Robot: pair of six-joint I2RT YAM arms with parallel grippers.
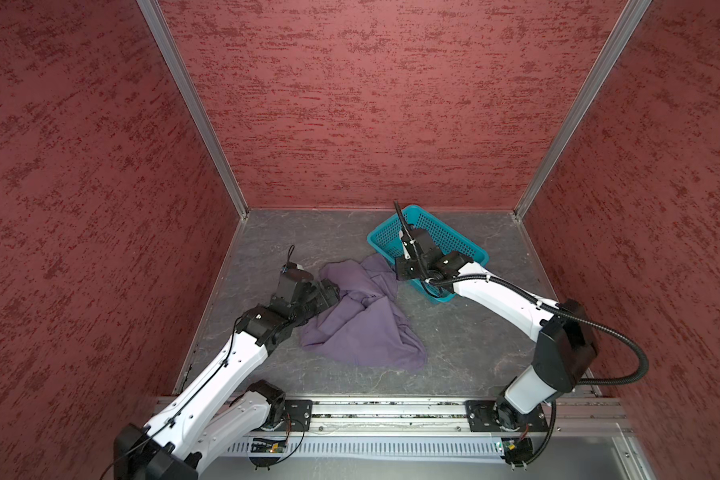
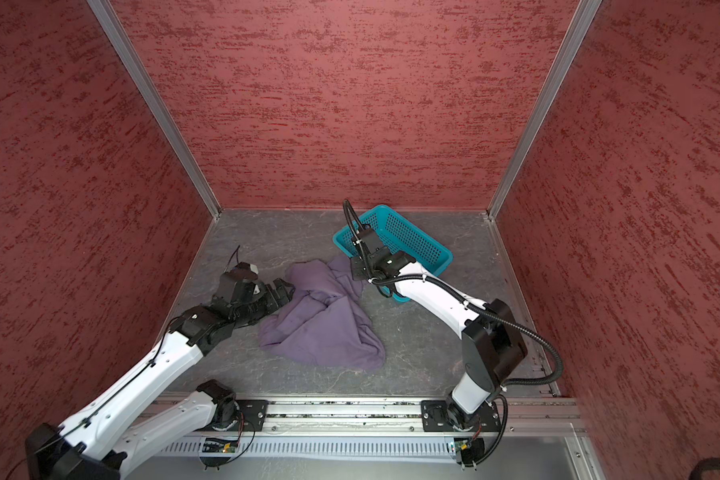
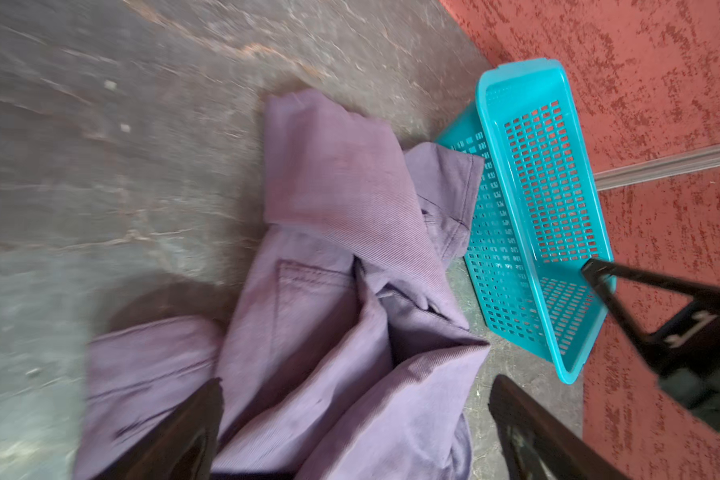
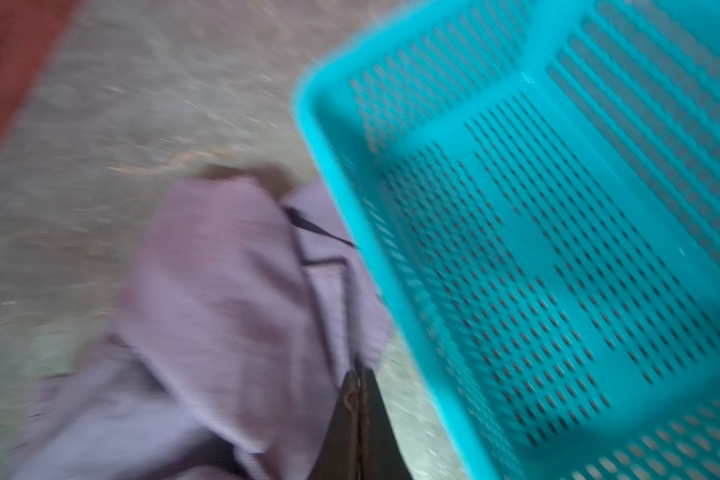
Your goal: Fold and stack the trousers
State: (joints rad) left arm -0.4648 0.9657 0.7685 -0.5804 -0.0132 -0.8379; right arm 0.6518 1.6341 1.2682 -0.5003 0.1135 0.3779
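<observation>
In both top views the trousers lie crumpled mid-tabletop, long axis far-left to near-right, far end against the basket. Left wrist: left pincer spread wide over the cloth's left edge, the nearer arm. Right wrist, blurred: right pincer closed, apparently empty, by the far end.

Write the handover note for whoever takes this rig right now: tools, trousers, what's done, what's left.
Left tool: wide open, well above the trousers, gripping nothing.
Right tool: shut, apparently empty, at the near edge of the teal basket.
Trousers: one crumpled heap on the grey table, one end lying against the basket. The basket looks empty.
Done: no fold visible yet.
Left: spread the trousers flat, fold them, then stack.
</observation>
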